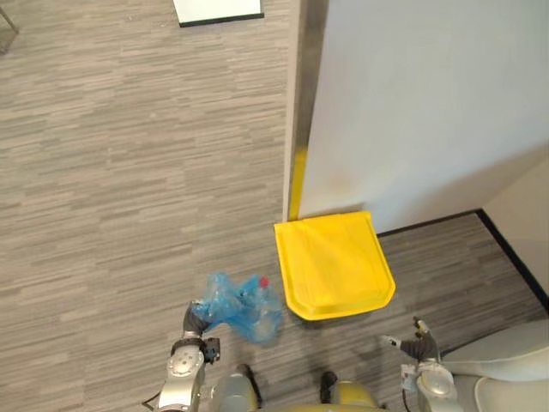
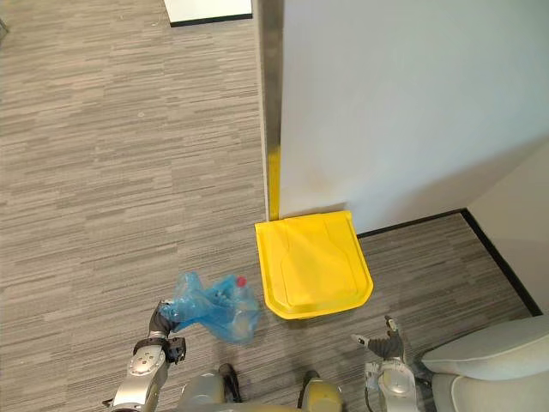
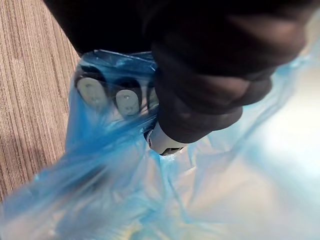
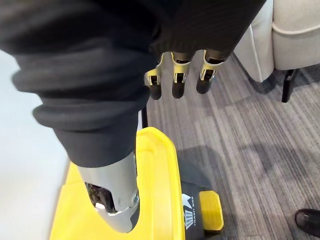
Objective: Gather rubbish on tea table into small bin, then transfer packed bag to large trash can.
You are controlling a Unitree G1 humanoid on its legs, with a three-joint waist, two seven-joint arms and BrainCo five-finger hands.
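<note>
My left hand point(image 1: 196, 317) is shut on the neck of a blue plastic rubbish bag point(image 1: 243, 308), which hangs full at my lower left; a red bit shows through near its top. In the left wrist view the blue bag point(image 3: 125, 190) wraps over my curled fingers point(image 3: 127, 101). A large trash can with a closed yellow lid point(image 1: 333, 264) stands on the floor just right of the bag, against a white wall. My right hand point(image 1: 415, 343) hangs open at the lower right, holding nothing; its fingers point(image 4: 180, 82) are relaxed over the floor to the right of the yellow lid point(image 4: 155, 190).
A white wall panel point(image 1: 429, 103) with a metal edge rises behind the can. A pale cushioned seat point(image 1: 506, 369) sits at the lower right corner. Grey wood-pattern floor point(image 1: 129, 172) stretches open to the left. A white object point(image 1: 219, 10) stands at the far top.
</note>
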